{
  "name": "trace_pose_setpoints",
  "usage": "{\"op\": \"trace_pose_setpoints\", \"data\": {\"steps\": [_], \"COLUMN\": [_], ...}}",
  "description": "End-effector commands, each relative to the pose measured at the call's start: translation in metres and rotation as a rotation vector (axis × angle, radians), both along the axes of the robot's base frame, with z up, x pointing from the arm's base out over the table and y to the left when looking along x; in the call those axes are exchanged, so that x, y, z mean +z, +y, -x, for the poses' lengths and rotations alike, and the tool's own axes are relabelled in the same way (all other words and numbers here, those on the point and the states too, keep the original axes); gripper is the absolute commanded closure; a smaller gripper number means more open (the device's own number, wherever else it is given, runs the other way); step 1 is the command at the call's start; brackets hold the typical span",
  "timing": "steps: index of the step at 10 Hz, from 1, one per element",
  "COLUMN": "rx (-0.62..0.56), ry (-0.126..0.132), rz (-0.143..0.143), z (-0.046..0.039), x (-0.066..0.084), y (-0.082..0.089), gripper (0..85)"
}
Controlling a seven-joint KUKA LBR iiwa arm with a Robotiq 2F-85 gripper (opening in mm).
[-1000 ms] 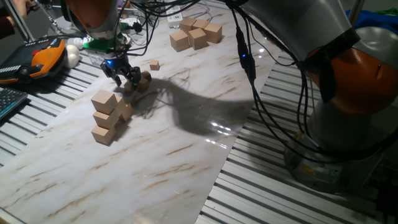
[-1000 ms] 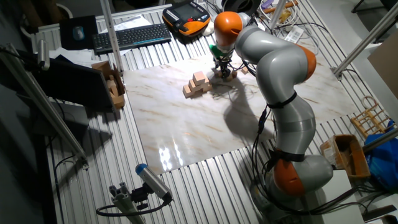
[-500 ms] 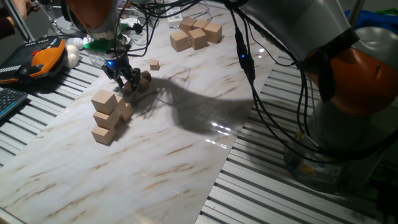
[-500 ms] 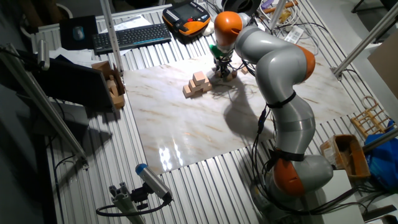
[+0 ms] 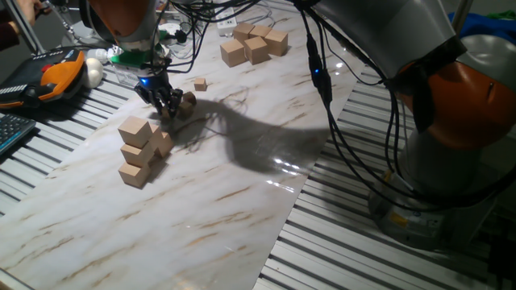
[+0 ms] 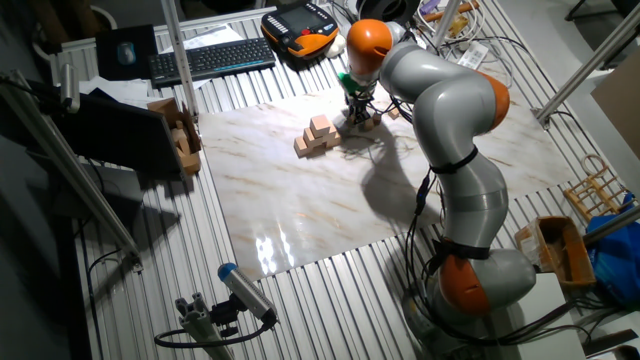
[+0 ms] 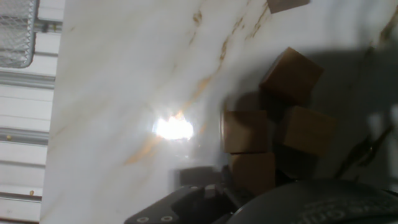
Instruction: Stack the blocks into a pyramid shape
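The gripper (image 5: 167, 105) hangs low over the far left part of the marble board (image 5: 242, 201), its dark fingers drawn close together at a small cluster of tiny blocks (image 5: 185, 103); whether they actually pinch one cannot be told, since the tips hide the contact. In the hand view four small cubes (image 7: 270, 130) sit bunched together in shadow at the right, touching or just beside one another, with the gripper body (image 7: 249, 202) dark along the bottom edge. One more tiny block (image 5: 200, 84) lies alone on the board, a little farther back and to the right of the cluster. Just near of the gripper stands a stack of medium cubes (image 5: 139, 151), one on top and others below and beside it, close to the cluster but apart from it. At the far edge of the board a group of large cubes (image 5: 254, 42) rests together, well apart from the rest. In the other fixed view the arm (image 6: 440, 100) bends over the board with the gripper (image 6: 355, 112) down just right of the stack (image 6: 316, 135).
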State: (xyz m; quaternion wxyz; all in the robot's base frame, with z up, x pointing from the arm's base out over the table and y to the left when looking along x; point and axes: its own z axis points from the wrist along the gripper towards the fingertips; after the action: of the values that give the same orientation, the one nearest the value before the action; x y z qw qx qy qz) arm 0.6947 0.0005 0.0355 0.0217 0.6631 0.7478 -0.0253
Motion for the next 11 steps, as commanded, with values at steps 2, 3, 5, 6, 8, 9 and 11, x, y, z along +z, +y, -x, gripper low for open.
{"op": "trace_pose_setpoints", "data": {"steps": [2, 3, 5, 6, 8, 9, 11], "rx": [-0.031, -0.056, -0.107, -0.107, -0.109, -0.11, -0.11], "ry": [0.011, 0.011, 0.015, 0.018, 0.02, 0.017, 0.01], "rz": [0.01, 0.014, 0.021, 0.021, 0.024, 0.024, 0.011], "z": [0.0016, 0.0034, 0.0094, 0.0125, 0.0137, 0.0155, 0.022], "x": [0.003, 0.004, 0.006, 0.008, 0.009, 0.008, 0.004], "y": [0.0, -0.001, -0.005, -0.006, -0.006, -0.006, -0.01], "gripper": [85.0, 85.0, 85.0, 85.0, 85.0, 85.0, 85.0]}}
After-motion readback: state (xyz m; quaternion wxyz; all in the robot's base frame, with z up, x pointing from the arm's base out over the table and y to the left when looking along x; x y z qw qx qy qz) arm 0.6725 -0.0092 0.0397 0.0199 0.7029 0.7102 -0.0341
